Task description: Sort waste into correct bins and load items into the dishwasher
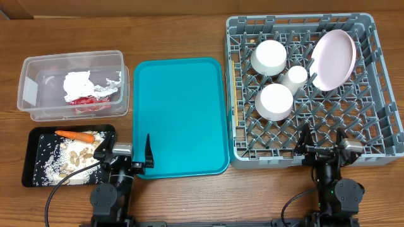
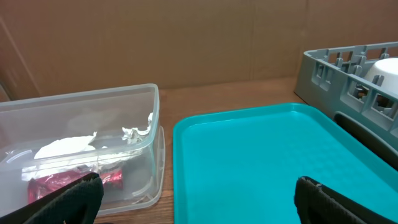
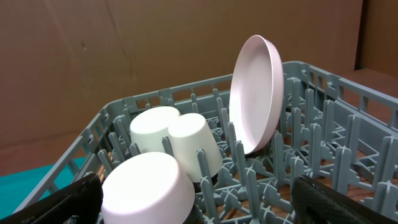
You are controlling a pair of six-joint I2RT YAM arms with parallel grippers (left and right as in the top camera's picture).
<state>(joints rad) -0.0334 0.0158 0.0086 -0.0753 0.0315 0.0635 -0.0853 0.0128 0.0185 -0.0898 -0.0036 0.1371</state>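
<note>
The clear tub point(image 1: 72, 58) holds the white napkin point(image 1: 79, 82) and the red-and-silver wrapper point(image 1: 88, 101). In the black tray point(image 1: 28, 157) lie the carrot point(image 1: 76, 135) and rice and peanut scraps point(image 1: 72, 161). The grey dishwasher rack point(image 1: 278, 156) carries two whitish bowls point(image 1: 269, 57) point(image 1: 274, 102), the cup point(image 1: 295, 77) and the pink plate point(image 1: 334, 60) on edge. My left gripper point(image 1: 124, 150) hangs open over the teal tray's near left edge. At the rack's front wall my right gripper point(image 1: 323, 142) is open, with the nearest bowl point(image 3: 146, 190) just ahead of it.
A bare teal tray point(image 1: 180, 116) lies between the bins and the rack. In the left wrist view the tub point(image 2: 93, 143) stands left of the tray point(image 2: 267, 162). A brown cardboard wall closes off the back of the wooden table.
</note>
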